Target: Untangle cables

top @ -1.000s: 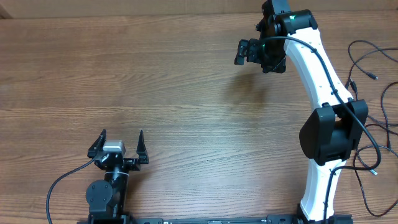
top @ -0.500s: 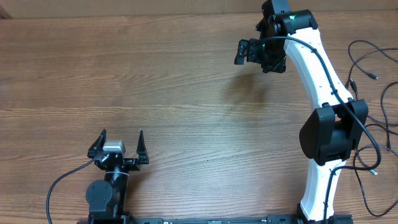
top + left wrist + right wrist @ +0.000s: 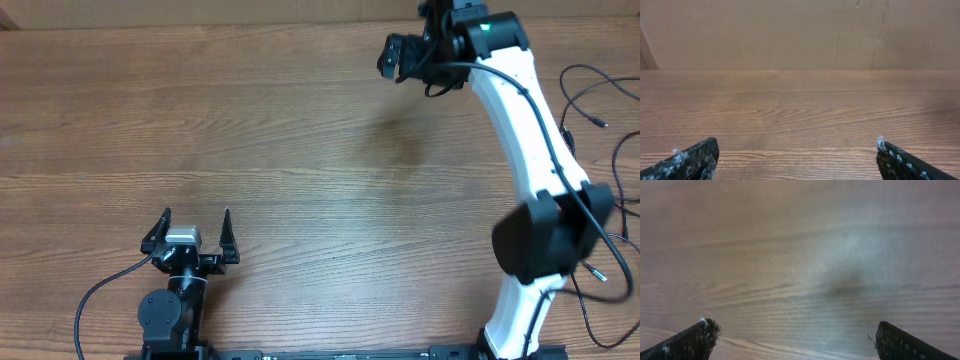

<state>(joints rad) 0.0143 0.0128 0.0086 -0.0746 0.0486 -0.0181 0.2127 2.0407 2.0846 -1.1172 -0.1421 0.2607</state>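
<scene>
Meanwhile, the left black two-finger gripper (image 3: 196, 215) is idling with fingers wide apart near the brown wooden table's (image 3: 300, 150) front-left corner, while the right black two-finger gripper (image 3: 392, 58), also spread and empty, is shifting out toward the far edge. The thin black plug-tipped cables (image 3: 600, 122) are lying untouched at the right edge, so the untangling is not getting any closer.

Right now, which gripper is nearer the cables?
Right. The right gripper hangs open over the far side of the table, left of the cables at the right edge. The left gripper sits open at the near left, much farther away.
</scene>
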